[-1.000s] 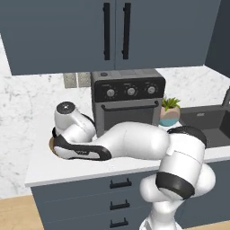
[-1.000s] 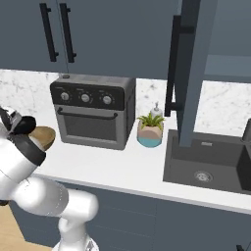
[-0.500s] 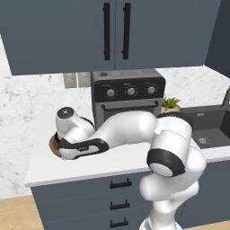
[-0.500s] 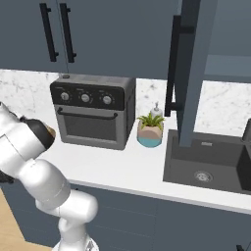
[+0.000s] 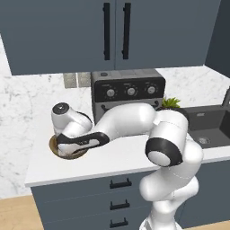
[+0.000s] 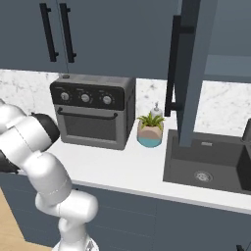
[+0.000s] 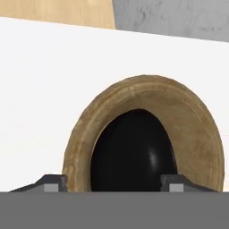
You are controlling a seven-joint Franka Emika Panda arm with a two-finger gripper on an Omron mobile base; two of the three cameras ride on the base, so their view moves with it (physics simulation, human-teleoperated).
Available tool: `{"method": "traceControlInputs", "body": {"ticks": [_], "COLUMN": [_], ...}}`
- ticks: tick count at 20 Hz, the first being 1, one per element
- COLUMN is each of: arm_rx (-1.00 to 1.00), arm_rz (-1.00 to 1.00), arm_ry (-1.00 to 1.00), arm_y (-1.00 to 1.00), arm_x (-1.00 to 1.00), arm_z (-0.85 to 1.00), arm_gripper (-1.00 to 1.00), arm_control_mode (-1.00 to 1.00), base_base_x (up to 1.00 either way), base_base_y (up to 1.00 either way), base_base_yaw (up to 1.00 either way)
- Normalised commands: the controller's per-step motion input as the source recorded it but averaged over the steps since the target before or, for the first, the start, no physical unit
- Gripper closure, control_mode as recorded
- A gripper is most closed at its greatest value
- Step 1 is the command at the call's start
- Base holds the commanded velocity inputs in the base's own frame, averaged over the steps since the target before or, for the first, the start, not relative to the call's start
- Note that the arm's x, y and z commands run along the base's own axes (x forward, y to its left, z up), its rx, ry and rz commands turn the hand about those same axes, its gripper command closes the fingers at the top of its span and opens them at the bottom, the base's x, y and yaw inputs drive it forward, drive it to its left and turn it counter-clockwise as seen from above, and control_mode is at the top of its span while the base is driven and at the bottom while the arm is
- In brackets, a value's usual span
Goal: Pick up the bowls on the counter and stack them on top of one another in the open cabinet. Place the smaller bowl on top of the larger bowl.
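At the far left of the counter (image 5: 112,164), near its front edge, the larger bowl (image 5: 55,144) is seen in the left base view, mostly covered by the robot's wrist, which is bent low over it. In the hand view the smaller bowl (image 7: 133,150) is found sitting inside the wooden one, its glossy black form ringed by the thick brown rim (image 7: 147,87), so the two are already nested while on the marble. The gripper (image 7: 111,182) is held directly above them, with one fingertip (image 7: 53,183) to the left of the black bowl and the other to the right; the fingers are spread wide and nothing is held between them. Further right stand a toaster oven (image 5: 128,92), a potted plant (image 6: 150,130) and a sink (image 6: 206,162), none of which is touched. The black bowl is judged to be stiff, fairly light and slippery from its glaze, and breakable if dropped; it would best be taken across its wall or rim with a firm, centred pinch. The wooden bowl is judged heavier, rigid and less slick, and its thick rim should offer a secure hold at one side.
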Motion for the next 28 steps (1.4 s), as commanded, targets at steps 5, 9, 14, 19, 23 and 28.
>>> {"method": "traceControlInputs", "body": {"ticks": [5,9,14,19,23,28], "arm_rx": [-0.01,-0.10,-0.12,-0.03,0.00,0.00], "arm_rz": [0.00,0.00,0.00,0.01,0.04,0.04], "arm_ry": [0.14,0.44,0.18,-0.02,-0.11,-0.10], "arm_y": [0.11,0.00,-0.05,-0.05,0.00,0.00], "arm_x": [-0.61,-0.21,0.16,0.56,0.07,0.00], "arm_z": [0.33,-0.46,-0.47,-0.20,-0.03,-0.01], "arm_gripper": [-1.00,-1.00,-1.00,-1.00,-1.00,-1.00], "arm_control_mode": [-1.00,-1.00,-1.00,-1.00,-1.00,-1.00], "base_base_x": [0.00,0.00,0.00,0.00,0.00,0.00], "base_base_y": [0.00,0.00,0.00,0.00,0.00,0.00], "base_base_yaw": [0.00,0.00,0.00,0.00,0.00,0.00]}}
